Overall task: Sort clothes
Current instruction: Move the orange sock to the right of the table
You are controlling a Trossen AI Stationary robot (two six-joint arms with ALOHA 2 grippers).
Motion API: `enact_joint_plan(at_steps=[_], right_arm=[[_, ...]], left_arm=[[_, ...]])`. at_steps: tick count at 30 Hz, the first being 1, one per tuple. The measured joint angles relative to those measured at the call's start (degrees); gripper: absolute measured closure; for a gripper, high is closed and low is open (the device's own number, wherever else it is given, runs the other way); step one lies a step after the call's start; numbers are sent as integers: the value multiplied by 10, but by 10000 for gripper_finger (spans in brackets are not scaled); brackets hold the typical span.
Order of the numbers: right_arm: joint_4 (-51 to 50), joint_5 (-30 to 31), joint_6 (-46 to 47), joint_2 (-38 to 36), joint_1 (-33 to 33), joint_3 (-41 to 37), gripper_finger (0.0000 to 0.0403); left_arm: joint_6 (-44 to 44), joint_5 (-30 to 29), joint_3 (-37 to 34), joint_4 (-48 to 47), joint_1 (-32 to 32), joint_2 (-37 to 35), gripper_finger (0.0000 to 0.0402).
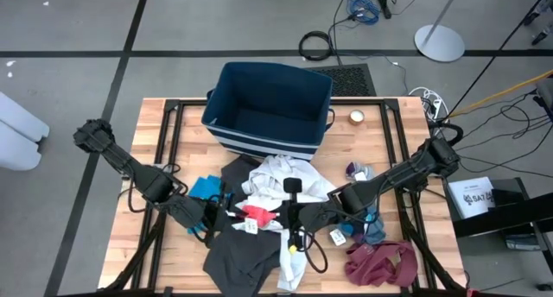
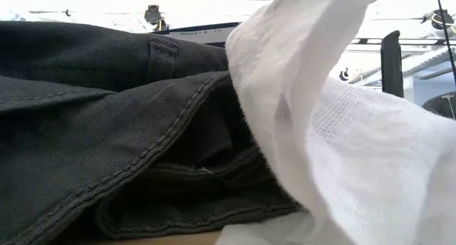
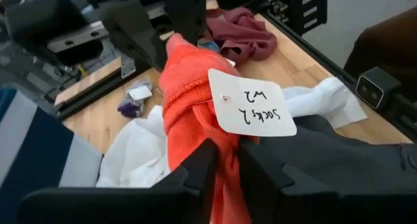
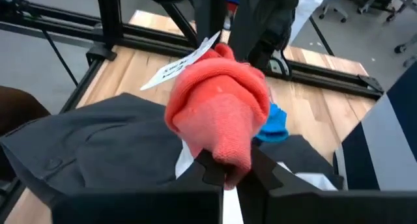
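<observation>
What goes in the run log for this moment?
left gripper: around red sock | right gripper: shut on red sock | bin: empty

Even, bright overhead light; soft shadows; low view's close fabric slightly blurred.

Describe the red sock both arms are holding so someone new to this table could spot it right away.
Start at the dark blue bin on the wooden table, then look to the clothes pile in front of it. The red sock hangs between the left gripper and right gripper, the pile's only bright red piece, with a white handwritten tag.
</observation>
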Motion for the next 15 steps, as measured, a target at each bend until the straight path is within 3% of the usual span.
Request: enact_joint_plan(at_steps=[6,11,15], right_arm=[[-81,6,47,-18,0,0,399],[-205,30,122,-45,0,0,400],[-347,27,235,-70,0,0,401]], left_arm=[[-25,-65,0,-26,0,-13,273],[-56,-81,0,-69,0,-35,264],[-77,-84,0,-96,0,-47,263]])
